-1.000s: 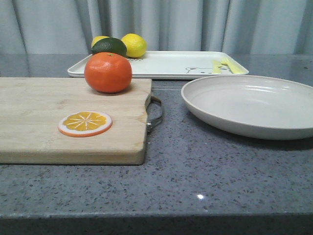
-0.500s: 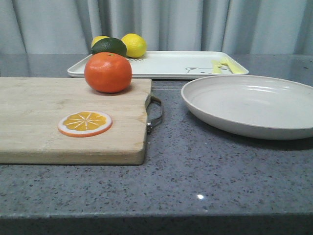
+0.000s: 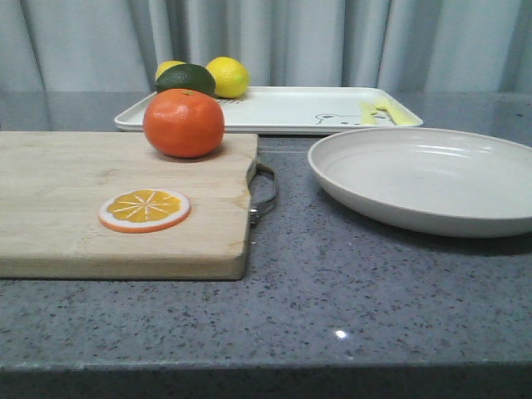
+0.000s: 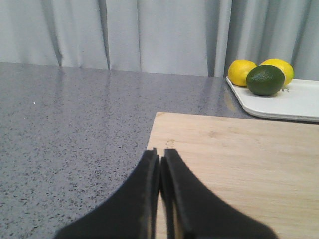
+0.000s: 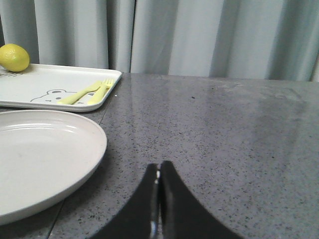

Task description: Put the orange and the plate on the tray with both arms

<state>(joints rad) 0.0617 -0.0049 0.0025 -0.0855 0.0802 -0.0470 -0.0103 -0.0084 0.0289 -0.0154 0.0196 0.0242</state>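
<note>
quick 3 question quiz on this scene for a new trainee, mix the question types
1. True or false: the orange is already on the tray.
2. What lies on the cutting board nearer the camera than the orange? A) a lemon B) an orange slice C) a fork
3. How do the jaws of the left gripper and the right gripper stand?

Key
1. False; it sits on the cutting board.
2. B, the orange slice.
3. Both are shut and hold nothing; the plate lies untouched on the table.
</note>
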